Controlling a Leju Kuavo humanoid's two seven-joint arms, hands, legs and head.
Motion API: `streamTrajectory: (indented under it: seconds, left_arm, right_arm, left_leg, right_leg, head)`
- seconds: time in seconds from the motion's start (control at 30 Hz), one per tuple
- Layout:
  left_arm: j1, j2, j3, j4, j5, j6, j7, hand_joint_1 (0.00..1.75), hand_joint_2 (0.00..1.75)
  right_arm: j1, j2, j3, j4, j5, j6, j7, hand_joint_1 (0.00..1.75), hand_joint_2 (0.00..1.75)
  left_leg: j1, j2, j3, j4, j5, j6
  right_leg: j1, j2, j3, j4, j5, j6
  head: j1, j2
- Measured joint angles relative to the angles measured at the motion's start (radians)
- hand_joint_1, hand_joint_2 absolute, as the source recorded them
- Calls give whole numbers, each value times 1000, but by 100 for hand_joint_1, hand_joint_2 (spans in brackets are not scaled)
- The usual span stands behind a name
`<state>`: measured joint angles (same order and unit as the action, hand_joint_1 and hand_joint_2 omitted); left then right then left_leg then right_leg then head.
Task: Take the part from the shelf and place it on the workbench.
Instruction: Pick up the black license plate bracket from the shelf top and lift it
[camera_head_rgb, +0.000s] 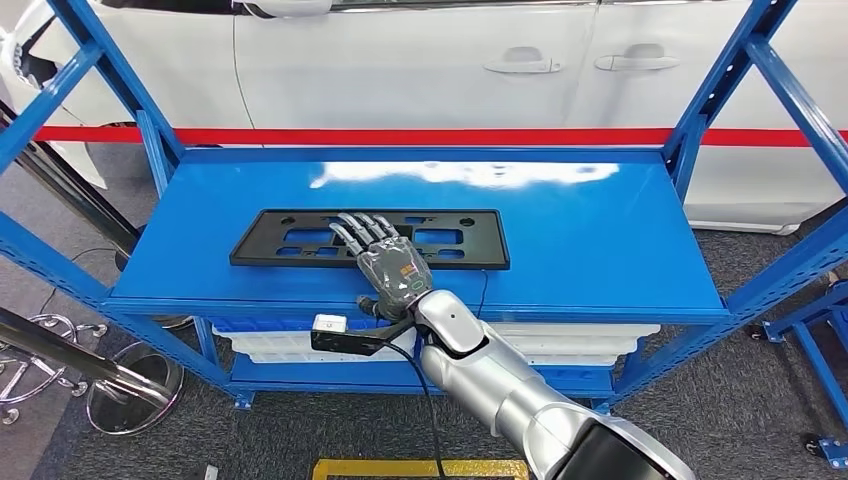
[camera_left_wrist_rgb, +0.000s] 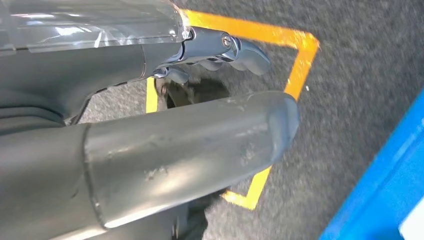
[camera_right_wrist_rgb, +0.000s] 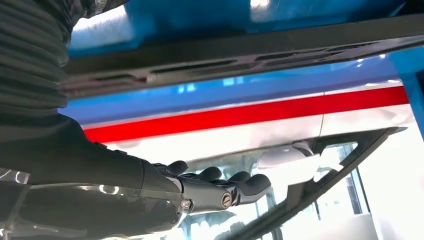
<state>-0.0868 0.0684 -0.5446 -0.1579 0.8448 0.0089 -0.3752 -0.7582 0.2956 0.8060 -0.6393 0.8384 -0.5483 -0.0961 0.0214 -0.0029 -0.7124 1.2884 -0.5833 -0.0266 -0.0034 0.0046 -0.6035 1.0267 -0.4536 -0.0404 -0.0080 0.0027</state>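
Reach phase, before any grasp. My right hand (camera_head_rgb: 392, 262) hovers over the near edge of the black part (camera_head_rgb: 290, 238), fingers (camera_head_rgb: 362, 229) extended and slightly apart, holding nothing. The part lies flat on the blue shelf (camera_head_rgb: 600, 230). My left hand (camera_left_wrist_rgb: 165, 145) hangs above the floor; I cannot tell its finger state. Next, I judge, the fingers must close on the part's edge.

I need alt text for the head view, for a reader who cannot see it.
The robot's right hand reaches over a flat black part lying on the blue shelf, its fingers stretched out above it. A white car stands behind.
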Motion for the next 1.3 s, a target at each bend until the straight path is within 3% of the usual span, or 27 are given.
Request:
streamTrajectory:
  seconds: [0.03, 0.07, 0.13, 0.17, 0.23, 0.3, 0.37, 0.47, 0.5, 0.53, 0.57, 0.63, 0.7, 0.8, 0.87, 0.97, 1.0, 1.03, 1.07, 1.1, 1.17, 1.23, 1.3]
  left_arm:
    - [1, 1, 0, 0, 2, 1, 0, 0, 0]
    - [2, 2, 0, 0, 3, 1, -1, 0, 0]
    - [2, 4, -1, 0, 6, 0, -8, 0, 0]
    - [3, 5, -1, 0, 9, -1, -13, 0, 0]
    - [5, 7, -1, 0, 13, -5, -22, 0, 0]
    - [10, 8, -1, 0, 14, -7, -27, 0, 0]
    - [12, 9, -1, 0, 16, -8, -28, 0, 0]
    - [15, 9, 0, 0, 27, -8, -40, 0, 0]
    - [19, 9, 0, 0, 34, -8, -47, 0, 0]
    - [24, 9, 2, 0, 41, -8, -55, 0, 0]
    - [30, 9, 4, 0, 50, -8, -62, 0, 0]
    - [42, 9, 10, 0, 67, -7, -76, 0, 0]
    - [50, 9, 19, 0, 86, -4, -87, 0, 0]
    - [60, 9, 34, 0, 109, 4, -93, 0, 0]
    - [63, 8, 43, 0, 121, 11, -93, 0, 0]
    - [64, 6, 55, 0, 138, 19, -92, 0, 0]
    - [65, 6, 59, 0, 142, 22, -91, 0, 0]
    - [66, 5, 62, 0, 146, 23, -91, 0, 0]
    - [66, 4, 65, 0, 149, 25, -90, 0, 0]
    - [66, 3, 67, 0, 152, 25, -90, 0, 0]
    - [64, 2, 70, 0, 155, 26, -90, 0, 0]
    - [63, 0, 71, 0, 158, 27, -90, 0, 0]
    - [64, -2, 74, 0, 160, 28, -91, 0, 0]
  right_arm:
    - [4, 0, -13, -4, -38, 11, -22, 0, 175]
    - [8, 0, -28, -14, -91, 35, -49, 0, 175]
    - [21, 0, -65, -57, -247, 125, -122, 0, 175]
    - [33, -1, -87, -90, -340, 180, -162, 0, 175]
    - [67, -6, -130, -173, -500, 275, -216, 0, 175]
    - [94, -13, -158, -245, -572, 315, -226, 0, 87]
    - [108, -21, -174, -297, -602, 331, -233, 0, 0]
    - [153, -44, -203, -384, -760, 410, -286, 0, 0]
    - [179, -59, -215, -428, -848, 457, -304, 0, 0]
    - [209, -77, -228, -481, -942, 512, -317, 0, 0]
    - [241, -98, -244, -544, -1041, 574, -327, 0, 0]
    - [309, -140, -281, -684, -1227, 713, -345, 0, 0]
    - [385, -176, -316, -832, -1338, 844, -369, 0, 0]
    - [508, -212, -343, -1031, -1302, 950, -412, 0, 0]
    - [575, -225, -343, -1132, -1210, 958, -440, 0, 0]
    - [637, -239, -326, -1232, -1094, 905, -477, 0, 0]
    - [648, -245, -316, -1255, -1071, 881, -485, 0, 0]
    - [657, -251, -304, -1276, -1051, 858, -490, 0, 0]
    - [663, -257, -290, -1297, -1032, 837, -493, 0, 0]
    - [668, -263, -278, -1315, -1016, 819, -495, 0, 0]
    - [675, -276, -259, -1345, -993, 791, -498, 0, 0]
    - [683, -292, -248, -1367, -983, 774, -502, 0, 0]
    - [692, -307, -240, -1383, -981, 765, -506, 0, 0]
  left_leg:
    - [0, 0, -3, 2, 12, 1]
    - [0, 0, 13, -35, 42, 3]
    - [-2, 0, 78, -169, 108, 12]
    - [-4, -1, 104, -223, 125, 16]
    - [-10, -3, 123, -266, 127, 22]
    - [-8, -2, 123, -273, 131, 30]
    - [-2, 1, 126, -281, 136, 40]
    - [0, 2, 127, -283, 138, 47]
    - [0, 2, 128, -283, 137, 48]
    - [0, 1, 128, -282, 136, 48]
    - [0, 0, 129, -280, 135, 48]
    - [0, -3, 133, -276, 129, 46]
    - [-4, -5, 134, -271, 122, 38]
    - [-4, -5, 138, -273, 115, 21]
    - [-2, -2, 130, -246, 90, 10]
    - [-1, -1, 57, -74, -8, 4]
    - [-1, -1, 31, -15, -30, 3]
    - [-1, -1, 18, 14, -33, 5]
    - [-2, -1, 25, 3, -17, 9]
    - [-3, -1, 51, -48, 15, 15]
    - [-10, 0, 124, -191, 74, 33]
    - [-18, 1, 162, -267, 94, 43]
    - [-21, 1, 165, -278, 98, 48]
  right_leg:
    - [1, 1, 0, 1, -1, -1]
    - [2, 2, 1, 3, -2, -1]
    - [5, 4, 3, 7, -6, 2]
    - [7, 4, 3, 8, -8, 4]
    - [9, 3, 0, 9, -8, 13]
    - [8, 3, -1, 9, -9, 22]
    - [7, 2, -16, 46, -38, 34]
    - [1, 1, -99, 227, -128, 46]
    - [-1, 1, -123, 276, -142, 49]
    - [-3, 1, -133, 293, -137, 50]
    - [-4, 0, -122, 268, -112, 51]
    - [-6, -2, -57, 132, -45, 49]
    - [-4, -3, -7, 29, -12, 43]
    - [0, 0, 0, 13, -13, 29]
    - [-3, 1, 4, 8, -12, 16]
    - [-1, -2, 5, 6, -12, 5]
    - [2, -3, 5, 6, -12, 3]
    - [4, -3, 6, 6, -12, 2]
    - [7, -2, 7, 7, -12, 1]
    - [10, -1, 8, 7, -13, 1]
    - [15, -1, 11, 7, -13, 1]
    - [16, -1, 10, 8, -13, 7]
    - [14, -3, 10, 6, -10, 18]
  head:
    - [0, 0]
    - [0, 0]
    - [0, 0]
    - [0, 0]
    - [0, 0]
    - [0, 0]
    - [0, 0]
    - [0, 0]
    - [0, 0]
    - [0, 0]
    - [0, 0]
    - [0, 0]
    - [0, 0]
    - [0, 0]
    - [0, 0]
    - [0, 0]
    - [0, 0]
    - [0, 0]
    - [0, 0]
    - [0, 0]
    - [0, 0]
    - [0, 0]
    - [0, 0]
